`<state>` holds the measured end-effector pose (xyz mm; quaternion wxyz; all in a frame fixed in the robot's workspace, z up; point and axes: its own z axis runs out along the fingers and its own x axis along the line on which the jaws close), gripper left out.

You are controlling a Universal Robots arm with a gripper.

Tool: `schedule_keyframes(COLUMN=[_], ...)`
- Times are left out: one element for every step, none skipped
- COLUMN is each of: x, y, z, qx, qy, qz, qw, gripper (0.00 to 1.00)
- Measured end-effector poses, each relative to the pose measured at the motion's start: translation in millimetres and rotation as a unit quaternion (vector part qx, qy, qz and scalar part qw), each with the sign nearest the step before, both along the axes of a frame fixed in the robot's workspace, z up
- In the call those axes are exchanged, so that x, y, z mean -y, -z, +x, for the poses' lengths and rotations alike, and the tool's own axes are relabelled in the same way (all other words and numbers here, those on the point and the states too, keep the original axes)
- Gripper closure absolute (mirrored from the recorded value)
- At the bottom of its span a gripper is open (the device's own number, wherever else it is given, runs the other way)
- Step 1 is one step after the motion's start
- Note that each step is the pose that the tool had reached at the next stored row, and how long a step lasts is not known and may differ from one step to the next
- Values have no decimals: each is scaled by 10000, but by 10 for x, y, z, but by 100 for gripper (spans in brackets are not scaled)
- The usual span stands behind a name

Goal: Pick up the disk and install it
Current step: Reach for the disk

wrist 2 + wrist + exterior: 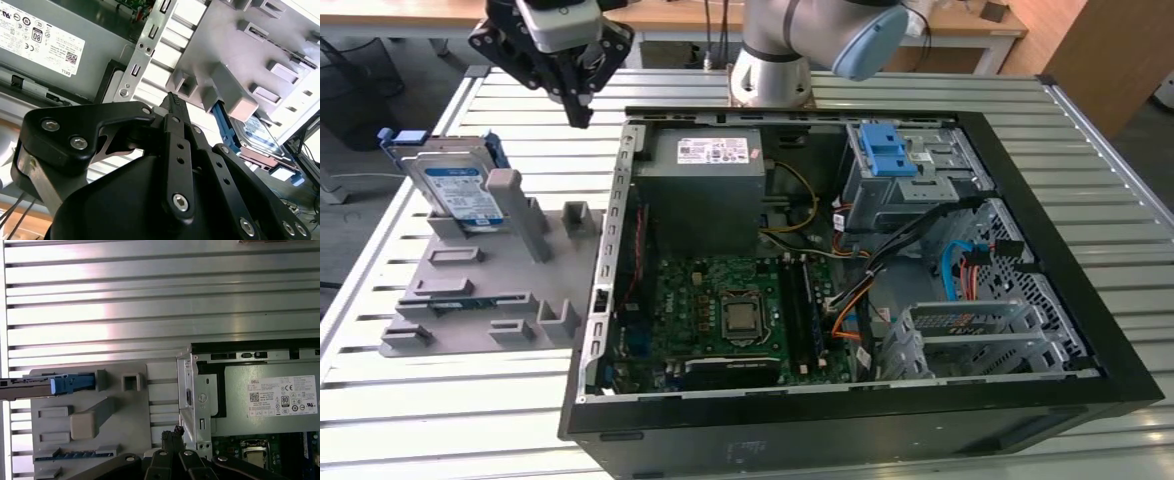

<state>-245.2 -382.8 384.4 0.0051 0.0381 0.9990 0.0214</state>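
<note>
- The disk (462,192) stood on edge in a grey holder (480,300) on the tabletop (440,430), at the exterior view's left of the open PC case (854,420). Probably propped up for easy grabbing.
- The gripper (578,112) hung near the case's corner with its fingers pinched together on nothing, well apart from the disk.

Flat silver-grey disk (460,190), white-and-blue label on the front, blue plastic frame round the edges. Stands up on one edge, almost straight, on the grey stand (480,290). Sits at the exterior view's left, outside the open computer case (854,425), well apart from it.
</note>
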Motion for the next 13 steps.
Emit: schedule_keyframes(x=[0, 0, -1, -1, -1, -2, -3, -4, -6, -9, -18, -31, -46], y=[1, 1, 2, 3, 4, 5, 6, 7, 9, 11, 14, 17, 19], z=[-12, -23, -35, -46, -58, -70, -83, -95, -109, -128, -151, -174, -200], qx=[-1, -3, -3, -4, -5, -6, -7, -8, -9, -10, -10, -11, -13], qy=[0, 0, 0, 0, 0, 0, 0, 0, 0, -1, -1, -1, 0], qz=[0, 0, 0, 0, 0, 0, 0, 0, 0, 0, 0, 1, 0], qw=[10000, 10000, 10000, 10000, 10000, 10000, 10000, 10000, 10000, 10000, 10000, 10000, 10000], gripper=[89, 89, 89, 89, 89, 89, 89, 89, 89, 89, 89, 89, 89])
